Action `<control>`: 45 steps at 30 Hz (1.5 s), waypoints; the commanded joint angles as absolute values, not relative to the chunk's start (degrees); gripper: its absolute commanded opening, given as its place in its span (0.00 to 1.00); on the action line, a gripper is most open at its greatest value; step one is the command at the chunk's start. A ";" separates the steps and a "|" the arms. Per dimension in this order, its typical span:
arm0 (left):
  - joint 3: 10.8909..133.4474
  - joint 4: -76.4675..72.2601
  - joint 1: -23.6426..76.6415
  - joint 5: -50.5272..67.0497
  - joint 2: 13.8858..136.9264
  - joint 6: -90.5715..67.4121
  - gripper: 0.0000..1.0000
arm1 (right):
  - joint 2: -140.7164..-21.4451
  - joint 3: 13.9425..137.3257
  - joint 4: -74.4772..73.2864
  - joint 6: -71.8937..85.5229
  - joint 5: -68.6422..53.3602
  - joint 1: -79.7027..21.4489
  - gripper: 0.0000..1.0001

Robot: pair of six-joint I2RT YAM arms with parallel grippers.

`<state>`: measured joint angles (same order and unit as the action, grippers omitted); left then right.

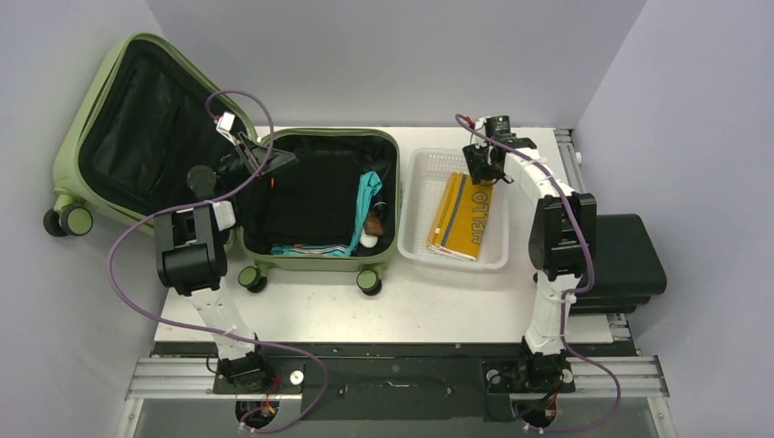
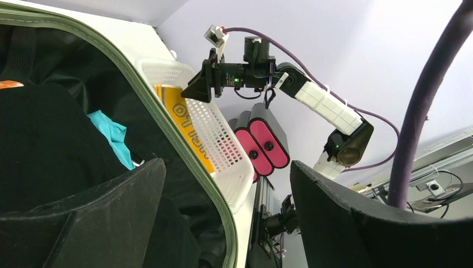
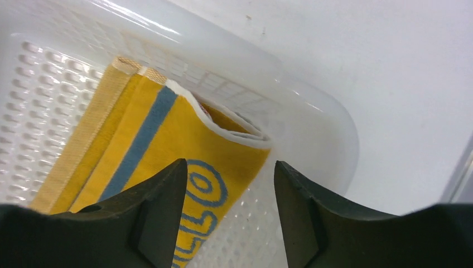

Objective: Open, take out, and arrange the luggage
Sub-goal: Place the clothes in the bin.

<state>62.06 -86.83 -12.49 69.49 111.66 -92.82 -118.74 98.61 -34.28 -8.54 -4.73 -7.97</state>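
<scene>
The olive-green luggage [image 1: 319, 263] lies open on the table, its lid [image 1: 137, 119] leaning against the left wall. Black clothes and a teal garment [image 1: 367, 196] fill the lower half. My left gripper [image 1: 265, 157] hangs open over the case's far left rim. In the left wrist view that gripper [image 2: 227, 167] straddles the green rim [image 2: 167, 120] with nothing held. My right gripper [image 1: 481, 169] hovers over the far end of the white basket [image 1: 429, 164]. It [image 3: 228, 164] stands open just above a folded yellow towel [image 3: 167, 128] with blue letters.
The yellow towel [image 1: 461, 214] lies in the basket, which stands right of the suitcase. A smaller black case [image 1: 630, 260] with a pink side [image 2: 262, 142] sits off the table's right edge. Grey walls close in on the left, back and right.
</scene>
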 commanded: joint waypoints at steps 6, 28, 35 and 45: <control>62.87 -93.88 -12.31 70.13 107.73 -93.02 0.80 | -107.35 96.88 -31.76 -10.13 13.80 -14.55 0.80; 110.88 22.88 32.42 34.63 117.06 -19.31 0.96 | -81.58 77.45 -26.88 -7.26 -12.96 -1.28 0.87; 117.87 20.51 37.14 27.57 132.19 -22.44 0.97 | -76.06 75.25 -24.99 -4.97 -23.19 5.72 0.87; 128.89 19.34 38.48 22.75 145.89 -29.81 0.94 | -72.99 73.06 -23.45 -2.53 -31.96 6.77 0.87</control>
<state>124.57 21.63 38.52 28.21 144.88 -26.55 -74.70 74.00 -26.50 -4.25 -26.37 6.68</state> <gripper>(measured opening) 0.950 0.873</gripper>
